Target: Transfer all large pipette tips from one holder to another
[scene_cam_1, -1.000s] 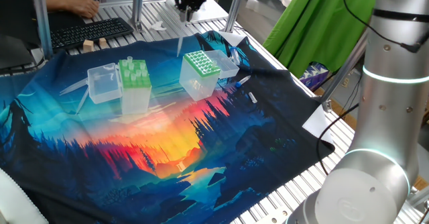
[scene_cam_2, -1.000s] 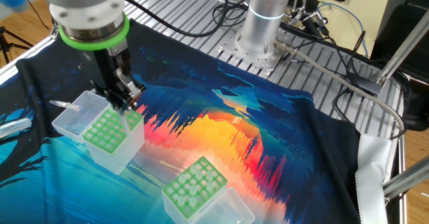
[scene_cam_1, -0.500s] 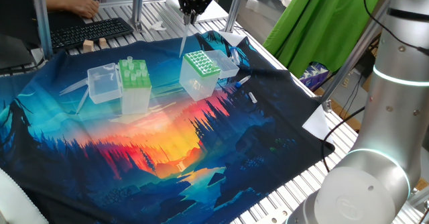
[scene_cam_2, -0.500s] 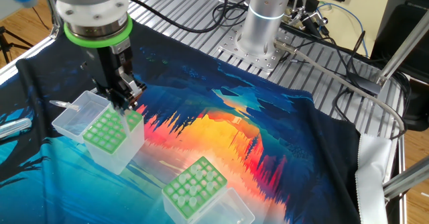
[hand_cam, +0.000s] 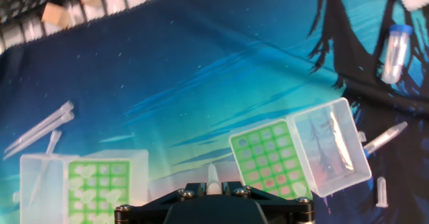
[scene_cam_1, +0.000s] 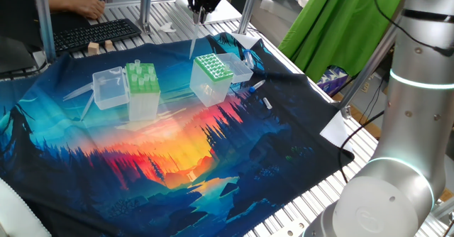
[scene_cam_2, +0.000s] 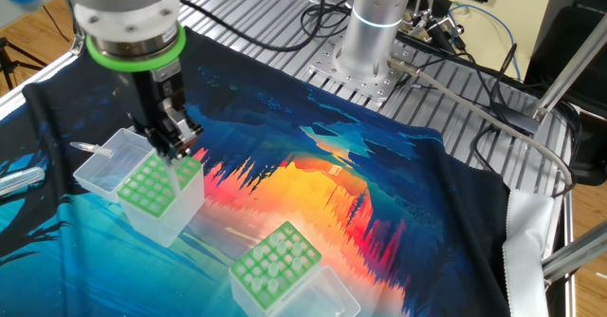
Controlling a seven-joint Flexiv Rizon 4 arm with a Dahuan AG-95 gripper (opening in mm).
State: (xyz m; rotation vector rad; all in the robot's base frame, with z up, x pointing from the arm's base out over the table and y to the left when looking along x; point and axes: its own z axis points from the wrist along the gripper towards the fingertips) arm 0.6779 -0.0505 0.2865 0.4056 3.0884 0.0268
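Jaws clenched on one large pipette tip, carry step; next: lower into dotted-grid holder, w/ hole alignment.

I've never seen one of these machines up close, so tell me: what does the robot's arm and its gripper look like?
The arm is a chain of thick, rounded, silvery-grey tubes with glowing light blue rings at the joints. It stands on a round silver column bolted to a metal plate, with black cables trailing beside it. The gripper is small, black and boxy, with two thin dark fingers.
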